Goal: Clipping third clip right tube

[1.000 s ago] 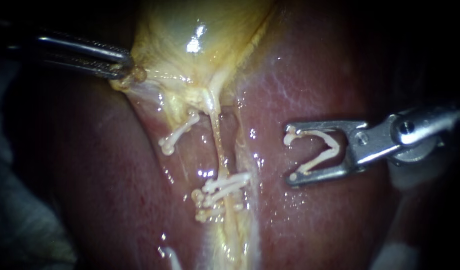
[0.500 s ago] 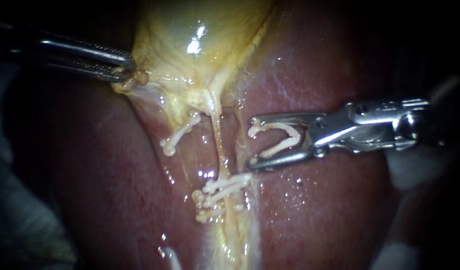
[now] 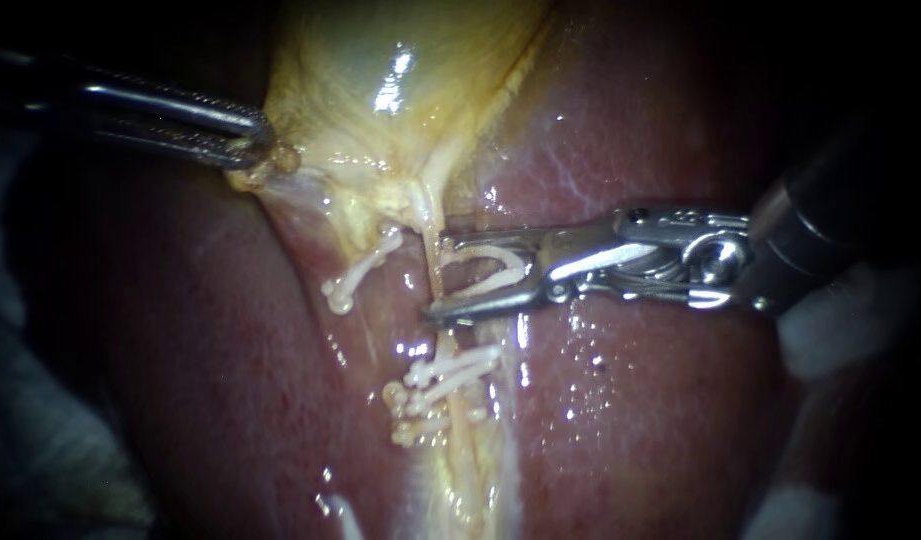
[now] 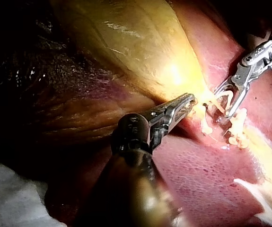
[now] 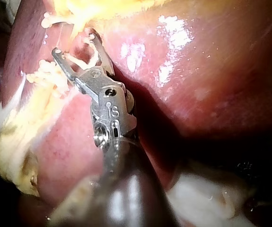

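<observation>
From the left edge of the endoscope view, a slim dark-metal left instrument [image 3: 255, 145], jaws clamped together on the lower left rim of the glossy yellow sac of the gallbladder [image 3: 380, 60]. Below the gallbladder, a short closed white plastic clip [image 3: 355, 272], slantwise across the pale strand on the left. Just right of it, the thin pale-yellow right tube [image 3: 427, 212], straight down from the gallbladder's neck over the wet, dark red liver [image 3: 640, 430]. Lower on that same tube, a stacked pair of closed white clips [image 3: 445, 378], touching one another. Between the gallbladder's neck and that pair, the tips of the silver hinged right instrument [image 3: 438, 276], shaft entering from the right. Its jaws wide apart, yet gripping from both sides an open white V-shaped clip [image 3: 485, 268], one leg along each jaw. Jaw tips at the right tube, one above and one below the crossing, so straddling it in this view. Open clip near the stacked pair, not touching it, legs not yet pressed together. From the right wrist camera, the same spread jaws with the white legs between them. From the left wrist camera, left jaws shut on yellow tissue, the right instrument's tips just ahead of them.
</observation>
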